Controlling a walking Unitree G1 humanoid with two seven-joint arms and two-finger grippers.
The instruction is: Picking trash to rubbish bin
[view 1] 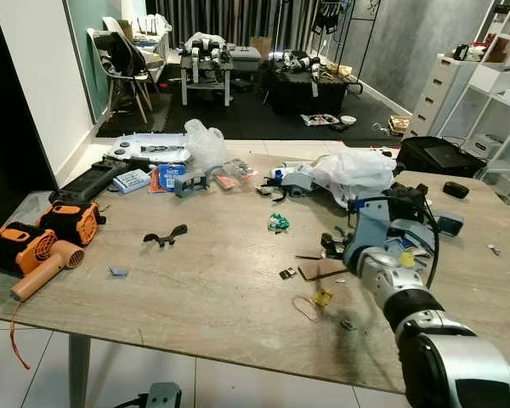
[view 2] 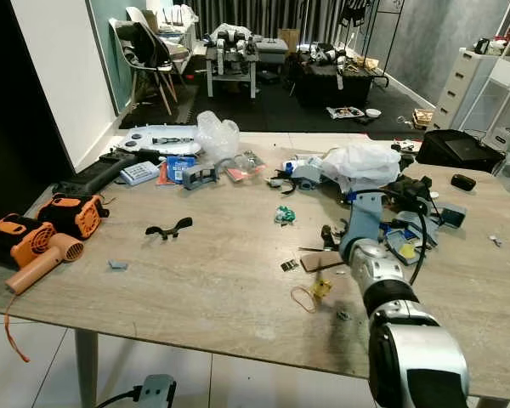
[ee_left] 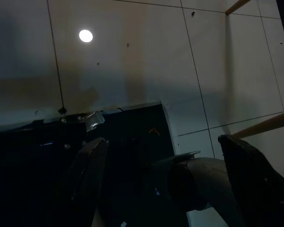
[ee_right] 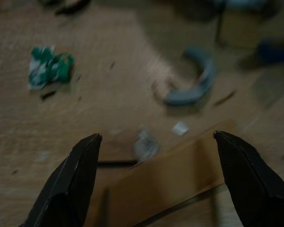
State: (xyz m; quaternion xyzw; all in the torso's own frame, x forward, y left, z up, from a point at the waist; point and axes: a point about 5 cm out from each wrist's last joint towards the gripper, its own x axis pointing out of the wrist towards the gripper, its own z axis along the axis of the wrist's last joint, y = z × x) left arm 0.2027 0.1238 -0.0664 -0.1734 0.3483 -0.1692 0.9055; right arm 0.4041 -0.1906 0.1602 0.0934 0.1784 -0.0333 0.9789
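Note:
Small trash lies on the wooden table (view 1: 212, 293): a crumpled green wrapper (view 1: 278, 223), a flat brown cardboard scrap (view 1: 321, 271), a yellow scrap (view 1: 323, 297) and a rubber band (view 1: 304, 308). My right gripper (view 1: 331, 246) hovers low over the table just beyond the cardboard scrap (ee_right: 180, 175). It is open with nothing between its fingers (ee_right: 80, 165). In the right wrist view the green wrapper (ee_right: 49, 66) lies ahead and off to one side. My left gripper (ee_left: 162, 139) hangs open beside the table over the tiled floor.
A white plastic bag (view 1: 354, 172) and blue-grey parts crowd the table's right side. A clear bag (view 1: 206, 140) and boxes sit at the far edge. Orange power tools (view 1: 34, 246) lie at the left. A black hooked part (view 1: 165, 235) rests mid-left.

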